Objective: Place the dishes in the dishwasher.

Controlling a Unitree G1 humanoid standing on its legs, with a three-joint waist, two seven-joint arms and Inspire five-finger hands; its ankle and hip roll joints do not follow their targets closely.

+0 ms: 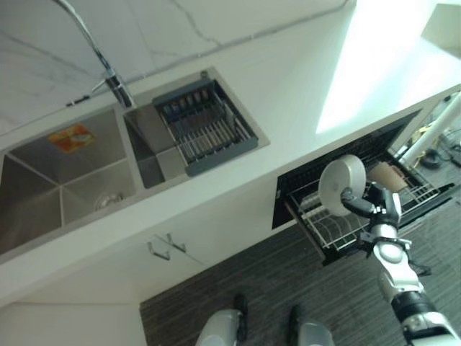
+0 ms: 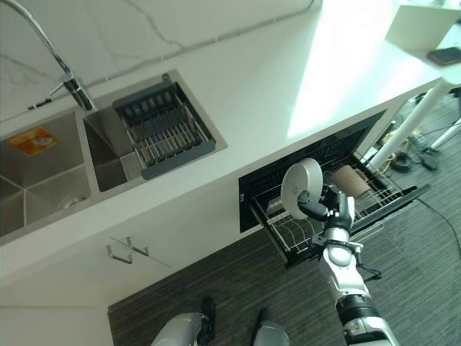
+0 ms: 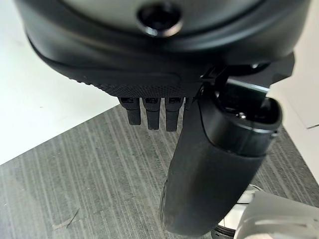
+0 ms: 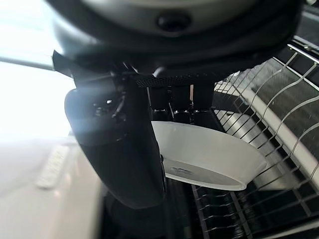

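My right hand (image 1: 369,205) holds a round white dish (image 1: 341,184) upright on its edge, above the pulled-out dishwasher rack (image 1: 328,228). In the right wrist view the thumb and fingers (image 4: 182,107) pinch the white dish (image 4: 209,157) over the rack's white wires (image 4: 259,107). A brown cup (image 1: 387,175) lies in the rack further back. My left hand (image 3: 149,79) hangs over the dark striped floor with its fingers open and nothing in them.
The white counter (image 1: 288,86) runs across the view above the open dishwasher (image 2: 317,155). A double sink (image 1: 65,180) with a tap (image 1: 108,76) holds a dark drying rack (image 1: 205,126). A cabinet handle (image 1: 167,247) sits below the sink.
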